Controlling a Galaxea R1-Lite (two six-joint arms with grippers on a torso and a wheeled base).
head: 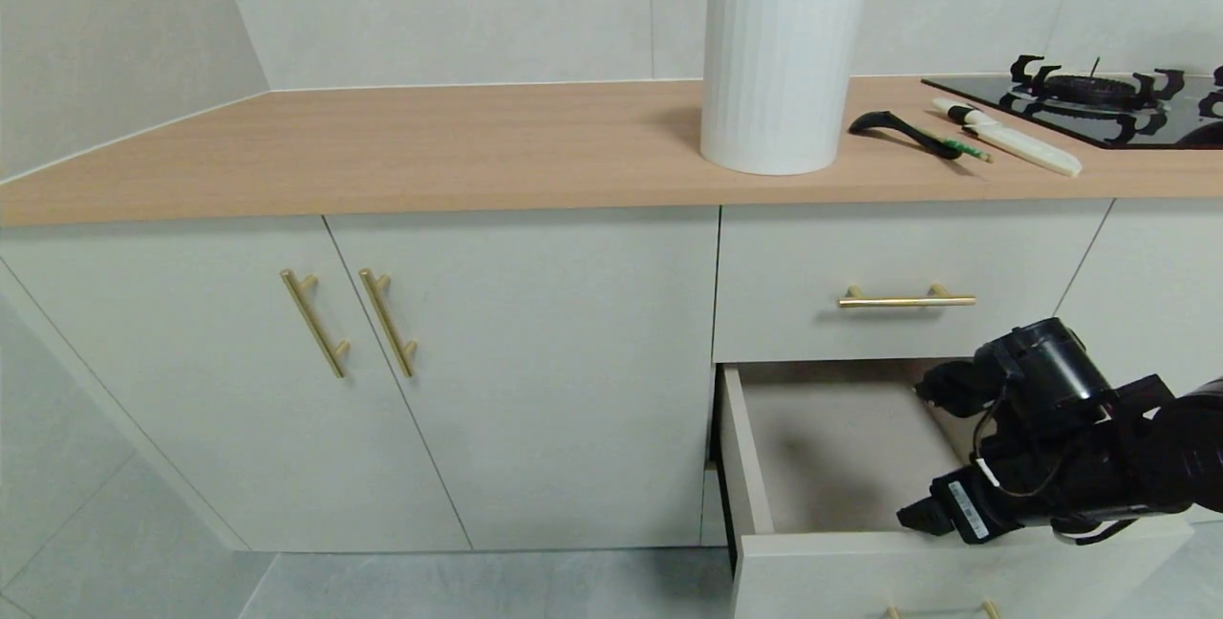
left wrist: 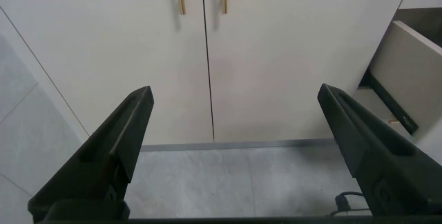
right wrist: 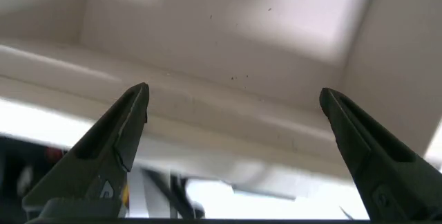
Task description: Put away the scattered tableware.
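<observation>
On the wooden counter (head: 430, 146), right of a tall white ribbed container (head: 779, 51), lie a black ladle (head: 903, 134), a thin green-tipped utensil (head: 967, 150) and a white knife-like utensil (head: 1011, 138). Below them a drawer (head: 841, 447) stands pulled out with nothing in it. My right gripper (head: 932, 452) hangs over the drawer's right side, open and holding nothing; in the right wrist view its fingers (right wrist: 235, 92) are spread before the drawer's pale inner wall (right wrist: 228, 37). My left gripper (left wrist: 235, 91) is open and holds nothing, low in front of the cabinet doors (left wrist: 207, 44).
A black gas hob (head: 1099, 98) sits at the counter's far right. A shut drawer with a gold handle (head: 906, 299) is directly above the pulled-out one. Two cabinet doors with gold handles (head: 349, 321) are to the left. Grey floor tiles (left wrist: 235, 175) lie below.
</observation>
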